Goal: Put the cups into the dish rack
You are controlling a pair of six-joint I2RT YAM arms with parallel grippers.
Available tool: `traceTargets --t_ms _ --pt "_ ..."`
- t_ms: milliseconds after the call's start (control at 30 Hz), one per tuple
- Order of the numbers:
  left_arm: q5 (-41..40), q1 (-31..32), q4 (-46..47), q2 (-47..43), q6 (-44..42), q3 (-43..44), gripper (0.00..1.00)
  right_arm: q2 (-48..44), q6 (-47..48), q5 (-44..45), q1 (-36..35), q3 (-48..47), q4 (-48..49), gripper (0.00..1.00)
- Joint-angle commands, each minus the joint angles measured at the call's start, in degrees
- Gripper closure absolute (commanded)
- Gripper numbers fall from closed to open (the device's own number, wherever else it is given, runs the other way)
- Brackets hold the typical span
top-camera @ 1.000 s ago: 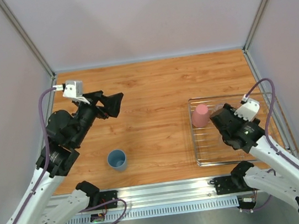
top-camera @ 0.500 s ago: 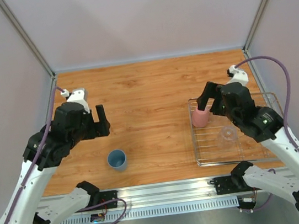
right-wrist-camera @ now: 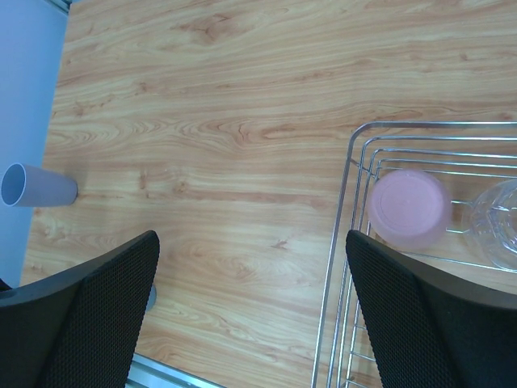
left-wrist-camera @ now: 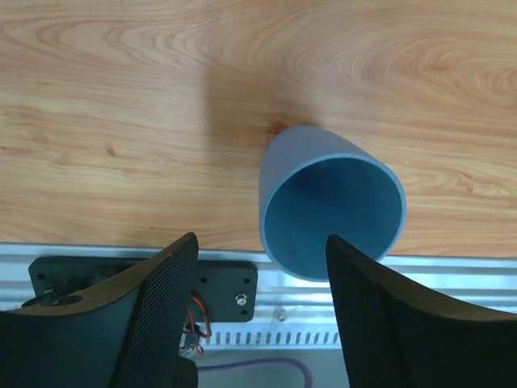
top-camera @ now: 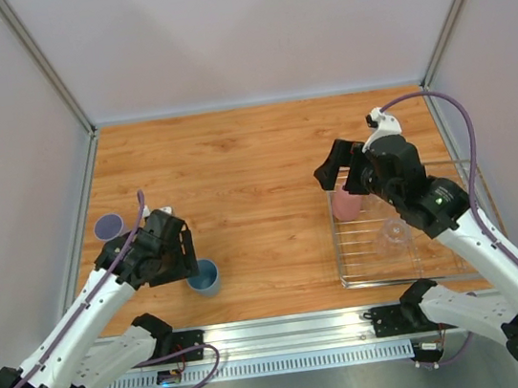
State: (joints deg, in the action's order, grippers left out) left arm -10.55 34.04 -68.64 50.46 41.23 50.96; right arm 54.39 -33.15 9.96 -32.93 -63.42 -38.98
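Hovering with fingers (left-wrist-camera: 161, 315) spread and empty, the left gripper (left-wrist-camera: 262, 242) (the nearer arm) has the upright blue cup (left-wrist-camera: 331, 214), standing on the table (left-wrist-camera: 121, 81) by its near edge, at one o'clock of its gap; the right gripper (right-wrist-camera: 250, 242), also wide, hangs over the dish rack (right-wrist-camera: 336, 242) edge.

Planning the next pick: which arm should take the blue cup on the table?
Left. The left gripper hangs open right at the blue cup; the right gripper is across the table by the dish rack.
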Motion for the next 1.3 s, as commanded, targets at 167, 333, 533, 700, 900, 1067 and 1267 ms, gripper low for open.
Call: traceTargets --t_ms 167,333,533,700,900,1067,1267 --pt "-1.8 0.1 11.5 3.9 2.6 -5.3 0.41 1.3 -1.8 -0.2 -0.6 -3.2 0.8 0.00" --pt "-4.8 0.1 14.2 6.7 2.7 -6.4 0.47 3.2 -4.0 0.9 -2.4 -4.6 1.9 0.00" --pt "-6.1 0.1 19.2 7.6 2.5 -8.1 0.67 6.7 -7.6 3.0 -4.4 -6.6 2.2 0.00" --pt "-7.2 0.1 22.6 6.2 2.4 -8.5 1.00 7.9 -9.7 4.6 -4.4 -7.9 2.8 0.00" --pt "-6.6 0.1 33.4 5.6 -3.1 2.6 1.00 12.9 -11.3 3.8 -4.3 -14.6 1.6 0.00" --pt "-0.4 -1.2 56.9 6.6 -9.4 4.0 1.00 16.5 -19.7 -2.3 -3.2 -17.3 5.4 0.00" --pt "0.1 -1.2 78.6 7.0 -13.5 0.7 1.00 18.6 -34.5 -12.1 -2.2 -13.1 18.3 0.00"
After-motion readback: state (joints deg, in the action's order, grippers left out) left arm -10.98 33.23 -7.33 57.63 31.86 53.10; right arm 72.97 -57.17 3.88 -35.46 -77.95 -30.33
